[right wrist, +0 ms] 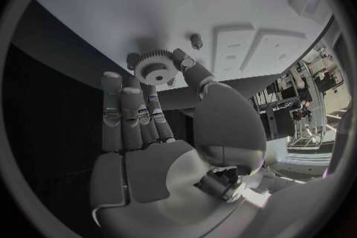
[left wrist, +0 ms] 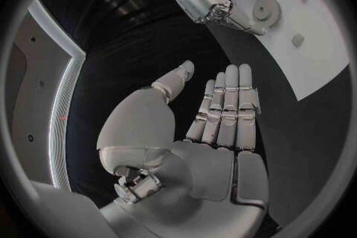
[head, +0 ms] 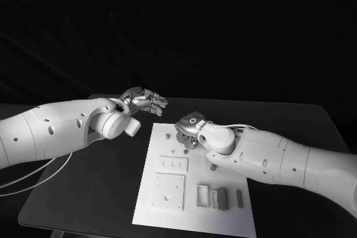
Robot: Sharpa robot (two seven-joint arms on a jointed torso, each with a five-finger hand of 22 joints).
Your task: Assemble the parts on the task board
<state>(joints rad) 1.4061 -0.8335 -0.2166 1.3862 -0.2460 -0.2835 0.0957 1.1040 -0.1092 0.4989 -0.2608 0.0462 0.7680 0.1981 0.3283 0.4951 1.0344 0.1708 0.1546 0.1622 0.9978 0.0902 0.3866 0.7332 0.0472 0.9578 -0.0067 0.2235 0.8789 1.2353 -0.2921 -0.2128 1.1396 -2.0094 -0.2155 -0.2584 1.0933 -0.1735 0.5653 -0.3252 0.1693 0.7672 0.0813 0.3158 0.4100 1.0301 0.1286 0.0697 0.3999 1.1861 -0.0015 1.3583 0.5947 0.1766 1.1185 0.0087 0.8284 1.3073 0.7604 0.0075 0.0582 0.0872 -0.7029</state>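
The white task board lies in the lower middle of the head view, on the black table, running from the frame's centre down toward its bottom edge. The right hand sits at the centre of that view over the board's upper end; in the right wrist view its fingers reach straight out side by side to a grey gear, with the thumb tip at the gear's other side, so the gear appears pinched, though whether the fingers truly press it cannot be told for sure. A small grey peg stands on the board just beside the gear. The left hand hovers in the upper middle of the head view, off the board's upper left corner; the left wrist view shows its fingers stretched flat and together, thumb apart, holding nothing. Lower on the board lie two pale rectangular plates at the left and a row of narrow grey blocks at the right
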